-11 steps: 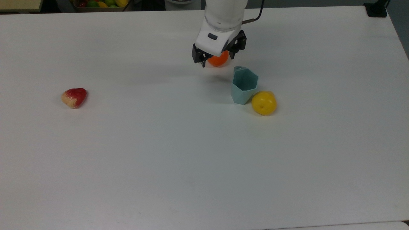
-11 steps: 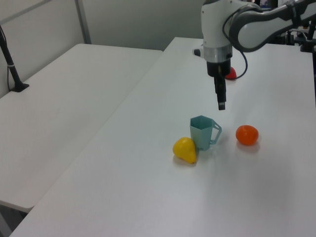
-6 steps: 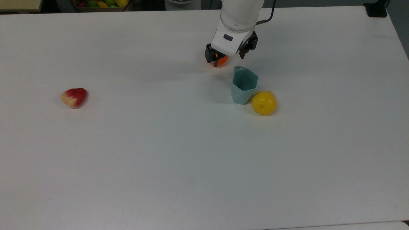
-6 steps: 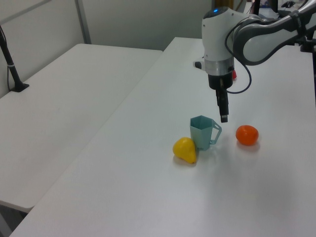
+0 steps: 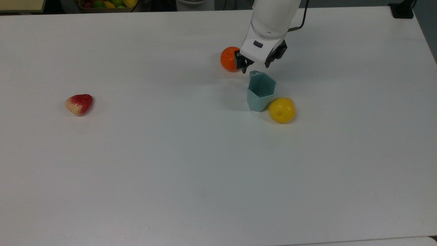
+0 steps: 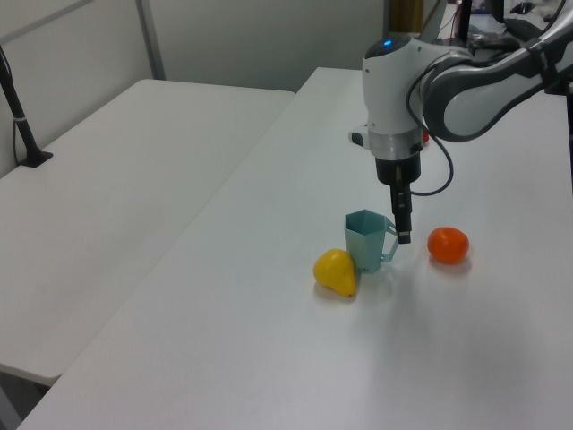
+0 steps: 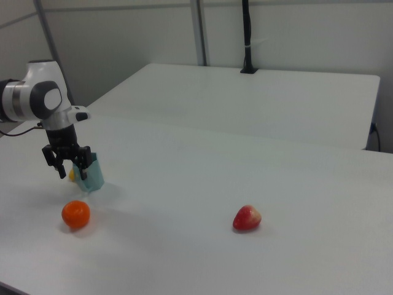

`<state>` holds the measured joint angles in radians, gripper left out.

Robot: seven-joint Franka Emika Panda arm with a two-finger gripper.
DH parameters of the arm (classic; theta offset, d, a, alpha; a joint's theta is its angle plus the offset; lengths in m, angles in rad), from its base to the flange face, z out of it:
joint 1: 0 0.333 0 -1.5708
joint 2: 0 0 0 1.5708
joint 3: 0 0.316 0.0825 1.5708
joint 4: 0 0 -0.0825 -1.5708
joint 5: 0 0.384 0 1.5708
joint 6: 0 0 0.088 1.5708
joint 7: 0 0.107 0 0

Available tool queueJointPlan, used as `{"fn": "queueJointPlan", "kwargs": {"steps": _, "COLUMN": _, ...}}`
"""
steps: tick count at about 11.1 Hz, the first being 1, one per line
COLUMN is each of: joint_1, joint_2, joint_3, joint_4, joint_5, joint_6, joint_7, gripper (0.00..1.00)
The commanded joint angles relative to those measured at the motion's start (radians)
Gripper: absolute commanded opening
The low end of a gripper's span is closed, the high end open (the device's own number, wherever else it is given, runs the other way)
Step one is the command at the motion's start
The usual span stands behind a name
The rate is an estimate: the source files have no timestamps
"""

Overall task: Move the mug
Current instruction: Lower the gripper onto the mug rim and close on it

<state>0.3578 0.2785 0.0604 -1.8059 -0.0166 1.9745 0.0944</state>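
We see a robot arm (image 6: 466, 76) with smooth, rounded white shells and dark grey bands at its joints. A small blue light glows on top of the wrist housing. The white wrist block carries a small dark oval marking on its face in the top view. A thin black cable loops beside the wrist. The claw (image 5: 259, 63) is black, with two slim, angular fingers (image 7: 61, 169).
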Motion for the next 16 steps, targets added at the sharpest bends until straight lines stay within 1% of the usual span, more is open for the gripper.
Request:
{"fn": "queueJointPlan", "kwargs": {"steps": 1, "joint_1": 0.032, "joint_2": -0.008, "joint_3": -0.008, "joint_4": -0.079, "joint_5": -0.008, "joint_6": 0.133, "joint_7": 0.093, "gripper": 0.69}}
{"fn": "queueJointPlan", "kwargs": {"steps": 5, "joint_1": 0.020, "joint_2": -0.007, "joint_3": -0.013, "joint_4": -0.086, "joint_5": -0.009, "joint_6": 0.155, "joint_7": 0.093, "gripper": 0.40}}
{"fn": "queueJointPlan", "kwargs": {"steps": 6, "joint_1": 0.017, "joint_2": -0.007, "joint_3": -0.016, "joint_4": -0.086, "joint_5": -0.011, "joint_6": 0.155, "joint_7": 0.091, "gripper": 0.35}}
{"fn": "queueJointPlan", "kwargs": {"steps": 8, "joint_1": 0.009, "joint_2": -0.007, "joint_3": -0.019, "joint_4": -0.086, "joint_5": -0.011, "joint_6": 0.153, "joint_7": 0.091, "gripper": 0.20}}
{"fn": "queueJointPlan", "kwargs": {"steps": 11, "joint_1": 0.006, "joint_2": -0.015, "joint_3": -0.019, "joint_4": -0.084, "joint_5": -0.011, "joint_6": 0.150, "joint_7": 0.091, "gripper": 0.02}}
{"fn": "queueJointPlan", "kwargs": {"steps": 13, "joint_1": 0.006, "joint_2": -0.031, "joint_3": -0.019, "joint_4": -0.084, "joint_5": -0.011, "joint_6": 0.147, "joint_7": 0.093, "gripper": 0.00}}
{"fn": "queueJointPlan", "kwargs": {"steps": 14, "joint_1": 0.004, "joint_2": -0.056, "joint_3": -0.020, "joint_4": -0.084, "joint_5": -0.011, "joint_6": 0.142, "joint_7": 0.093, "gripper": 0.00}}
{"fn": "queueJointPlan", "kwargs": {"steps": 16, "joint_1": -0.046, "joint_2": -0.114, "joint_3": -0.021, "joint_4": -0.082, "joint_5": -0.011, "joint_6": 0.136, "joint_7": 0.091, "gripper": 0.00}}
